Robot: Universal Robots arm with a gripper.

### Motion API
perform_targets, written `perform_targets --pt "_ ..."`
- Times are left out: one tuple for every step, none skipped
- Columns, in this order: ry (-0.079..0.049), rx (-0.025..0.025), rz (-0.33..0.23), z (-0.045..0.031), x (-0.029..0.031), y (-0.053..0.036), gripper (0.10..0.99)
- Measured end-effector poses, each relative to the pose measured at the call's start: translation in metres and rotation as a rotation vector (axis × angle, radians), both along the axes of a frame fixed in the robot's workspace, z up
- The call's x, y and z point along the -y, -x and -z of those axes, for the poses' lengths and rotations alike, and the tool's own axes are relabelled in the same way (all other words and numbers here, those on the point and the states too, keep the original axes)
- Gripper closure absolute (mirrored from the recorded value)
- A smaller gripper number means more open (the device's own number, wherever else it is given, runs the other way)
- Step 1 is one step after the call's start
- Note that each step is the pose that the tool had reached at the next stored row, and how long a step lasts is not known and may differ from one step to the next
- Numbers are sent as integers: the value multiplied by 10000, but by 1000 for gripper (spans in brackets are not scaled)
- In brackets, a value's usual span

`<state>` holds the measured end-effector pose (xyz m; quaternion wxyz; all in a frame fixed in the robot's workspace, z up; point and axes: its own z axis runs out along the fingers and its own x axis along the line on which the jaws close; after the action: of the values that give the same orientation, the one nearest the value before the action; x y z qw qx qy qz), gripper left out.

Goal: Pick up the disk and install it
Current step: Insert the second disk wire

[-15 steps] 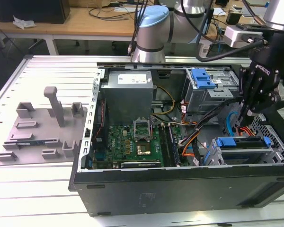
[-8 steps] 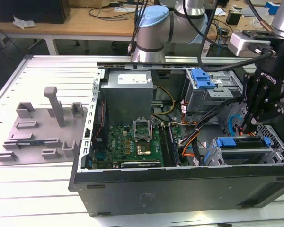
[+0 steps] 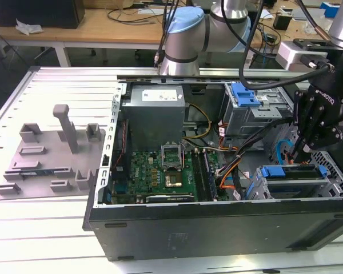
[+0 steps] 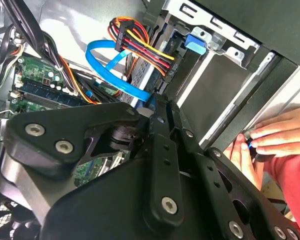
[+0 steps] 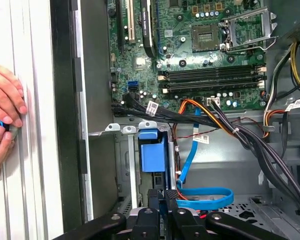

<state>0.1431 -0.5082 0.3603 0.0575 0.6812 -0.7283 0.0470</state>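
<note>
The tool point(image 3: 304, 149) sits pinched narrow over the disk point(image 3: 294, 173) in the computer case point(image 3: 217, 225) corner bay; stiff, fragile, best held by its blue frame.

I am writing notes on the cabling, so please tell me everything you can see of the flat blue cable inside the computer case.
The flat blue cable is a thin, bright blue band that looks like plastic. In both wrist views it bends in a loose loop inside the open case, close to the gripper and beside the metal drive cage. One run rises toward the bundle of black and orange wires. Its ends are hidden, so I cannot tell where it plugs in.
</note>
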Motion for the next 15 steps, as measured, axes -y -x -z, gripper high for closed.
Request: perform_targets --pt "-30 2 0 1 0 0 925" --pt "-149 15 -2 0 5 0 925" --pt "-194 20 -2 0 10 0 925" --pt "-216 21 -2 1 17 0 925" --pt "-222 23 -3 2 30 0 925" --pt "-231 25 -2 5 36 0 925" --pt "-242 26 -2 8 41 0 925" --pt "-252 27 -3 10 46 0 925" --pt "-276 27 -3 13 52 0 925" --pt "-297 28 -2 16 56 0 925" --pt "-327 27 -2 19 60 0 925" --pt "-370 27 -3 24 64 0 925" --pt "-410 28 -2 28 68 0 925" --pt "-436 28 -2 30 70 0 925" --pt "-480 28 -2 34 74 0 925"
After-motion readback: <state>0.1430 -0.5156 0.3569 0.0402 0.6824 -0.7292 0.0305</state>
